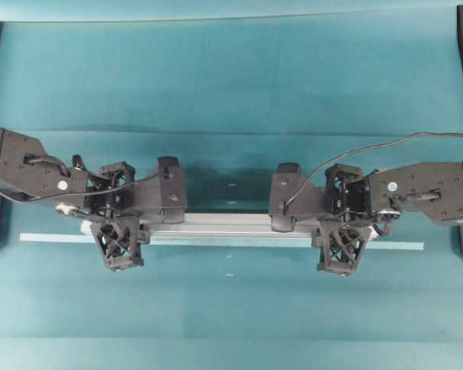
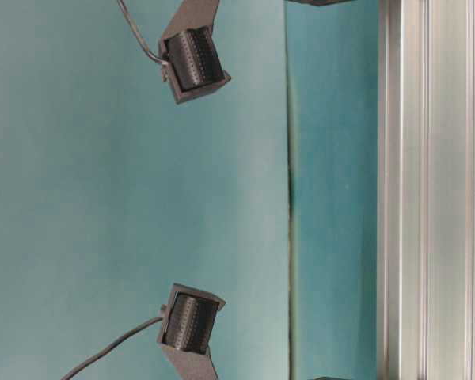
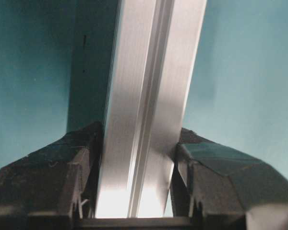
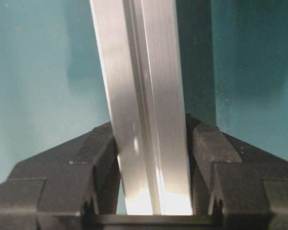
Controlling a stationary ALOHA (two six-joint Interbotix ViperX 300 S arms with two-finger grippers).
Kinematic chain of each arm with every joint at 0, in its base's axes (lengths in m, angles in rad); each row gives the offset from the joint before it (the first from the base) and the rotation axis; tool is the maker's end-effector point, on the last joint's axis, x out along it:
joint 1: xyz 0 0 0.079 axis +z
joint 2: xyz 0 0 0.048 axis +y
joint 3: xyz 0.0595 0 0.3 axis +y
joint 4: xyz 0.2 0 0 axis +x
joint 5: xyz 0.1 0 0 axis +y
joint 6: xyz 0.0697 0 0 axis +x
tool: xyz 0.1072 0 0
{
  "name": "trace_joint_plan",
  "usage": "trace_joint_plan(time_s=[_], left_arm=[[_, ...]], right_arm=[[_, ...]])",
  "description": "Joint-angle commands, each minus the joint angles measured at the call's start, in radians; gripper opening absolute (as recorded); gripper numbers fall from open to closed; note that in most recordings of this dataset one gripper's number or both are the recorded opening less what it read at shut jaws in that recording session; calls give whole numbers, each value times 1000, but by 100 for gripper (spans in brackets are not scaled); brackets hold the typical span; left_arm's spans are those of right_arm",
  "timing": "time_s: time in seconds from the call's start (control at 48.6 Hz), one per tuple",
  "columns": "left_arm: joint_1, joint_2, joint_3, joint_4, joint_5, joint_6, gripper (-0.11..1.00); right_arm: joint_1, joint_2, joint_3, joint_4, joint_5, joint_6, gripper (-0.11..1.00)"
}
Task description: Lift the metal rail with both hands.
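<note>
Overhead exterior, metal rail (image 1: 231, 225) ends hidden by arms

We see the metal rail (image 1: 228, 225), a long silver extrusion with lengthwise grooves, lying horizontally across the lower middle of the overhead frame. The left end effector (image 1: 117, 231) clamps it near its left end; the right end effector (image 1: 344, 235) clamps it near its right end. In each wrist view the rail sits squarely between black fingers (image 3: 53, 177) touching both sides.
</note>
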Motion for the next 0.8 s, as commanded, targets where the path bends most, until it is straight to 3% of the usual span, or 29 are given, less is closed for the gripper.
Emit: trace_joint_plan(time_s=[0.0,0.452,0.781], left_arm=[[23,-8,-12,-3,-9,-38,33],[32,-6,-9,-3,-11,-28,33],[31,-11,9,-3,-87,-28,33]], right_arm=[[3,-3,-9,3,-14,2,40],[-3,6,-9,3,-17,3,40],[-3,15,-9,8,-21,6,40]])
